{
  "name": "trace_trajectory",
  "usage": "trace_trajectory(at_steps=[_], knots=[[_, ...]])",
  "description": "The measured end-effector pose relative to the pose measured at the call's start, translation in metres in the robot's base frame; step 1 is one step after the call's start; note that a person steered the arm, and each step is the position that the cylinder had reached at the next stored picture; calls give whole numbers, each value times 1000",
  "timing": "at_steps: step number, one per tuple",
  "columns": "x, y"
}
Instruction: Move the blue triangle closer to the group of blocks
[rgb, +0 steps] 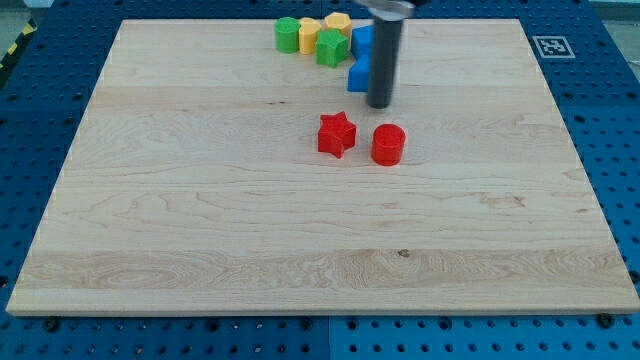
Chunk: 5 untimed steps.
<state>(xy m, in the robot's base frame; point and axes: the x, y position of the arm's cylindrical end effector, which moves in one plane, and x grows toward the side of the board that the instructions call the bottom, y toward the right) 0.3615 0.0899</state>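
Tip (379, 104) beside blue block (357, 78); no hand fitted, just a rod
Block looks light, rigid, slippery on surface (200, 200); push its lower flat side towards group (315, 38)

A red star-shaped block (337, 134) and a red cylinder (388, 144) sit near each other but apart, a little above the middle of the pale wooden bench (200, 220), the star toward the view's left of the cylinder. The bench lies on a blue perforated base (30, 150) that frames it on every side. A black-and-white square marker (552, 46) sits on that base by the bench's upper right corner, and yellow-and-black striped tape (14, 46) shows at the view's top left.
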Motion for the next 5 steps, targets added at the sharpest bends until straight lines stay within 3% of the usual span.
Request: trace_trajectory(at_steps=[1, 5], knots=[[-15, 16], [-26, -44]])
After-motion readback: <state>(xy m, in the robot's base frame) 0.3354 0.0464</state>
